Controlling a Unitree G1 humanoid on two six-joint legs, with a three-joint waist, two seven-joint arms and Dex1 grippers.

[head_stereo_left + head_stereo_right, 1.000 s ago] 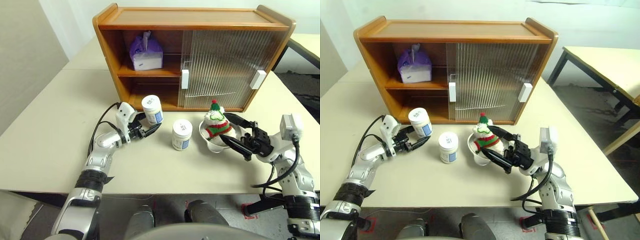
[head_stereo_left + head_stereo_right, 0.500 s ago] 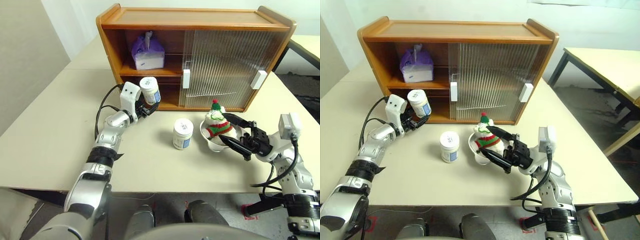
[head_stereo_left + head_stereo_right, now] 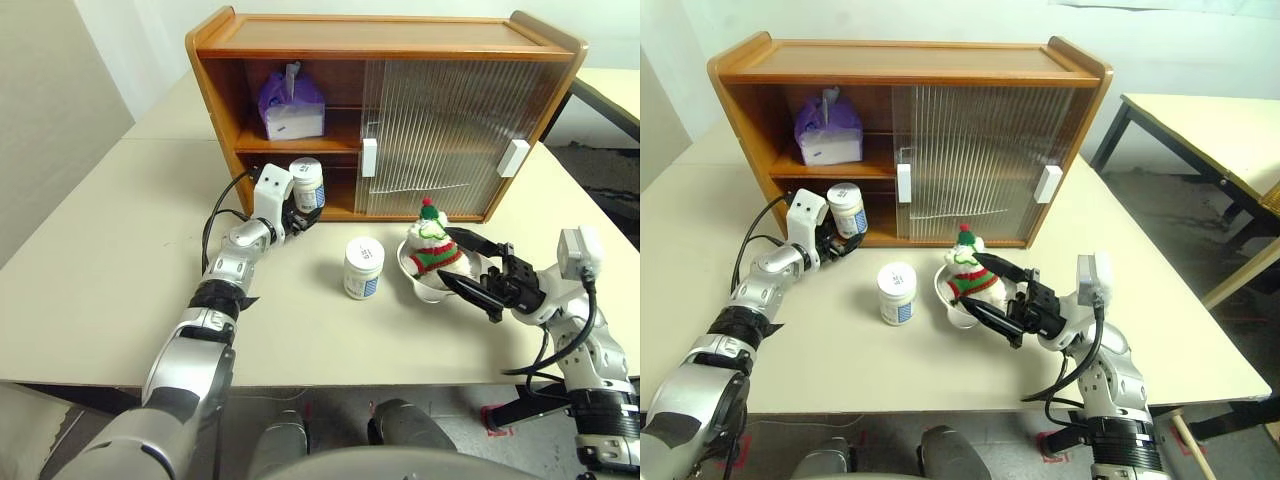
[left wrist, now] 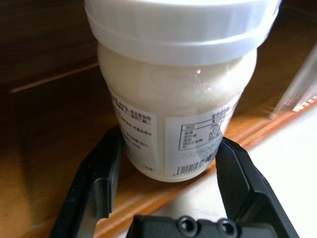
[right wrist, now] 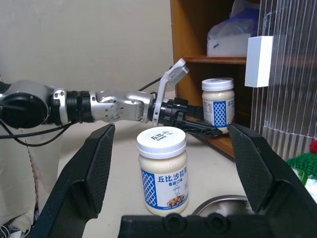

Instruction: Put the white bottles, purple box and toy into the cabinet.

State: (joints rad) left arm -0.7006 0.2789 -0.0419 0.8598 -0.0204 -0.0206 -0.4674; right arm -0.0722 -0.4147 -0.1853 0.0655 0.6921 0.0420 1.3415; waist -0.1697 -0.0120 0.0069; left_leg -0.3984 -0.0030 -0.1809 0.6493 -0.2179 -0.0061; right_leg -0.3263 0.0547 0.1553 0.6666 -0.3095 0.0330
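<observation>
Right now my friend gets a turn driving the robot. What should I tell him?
Left gripper: shut on one white bottle, at the cabinet's open bottom shelf.
Right gripper: open, empty, beside the toy in its metal dish.
Other bottle: standing on the table.
Done: purple box on the top shelf.
Left: let go of this bottle inside, then the other bottle and the toy.

A pale cream table [image 3: 90, 290] fills the foreground, with a white wall [image 3: 1200, 40] behind it. To the right stands a second cream table [image 3: 1215, 125] on dark legs over a grey floor [image 3: 1160, 200].
</observation>
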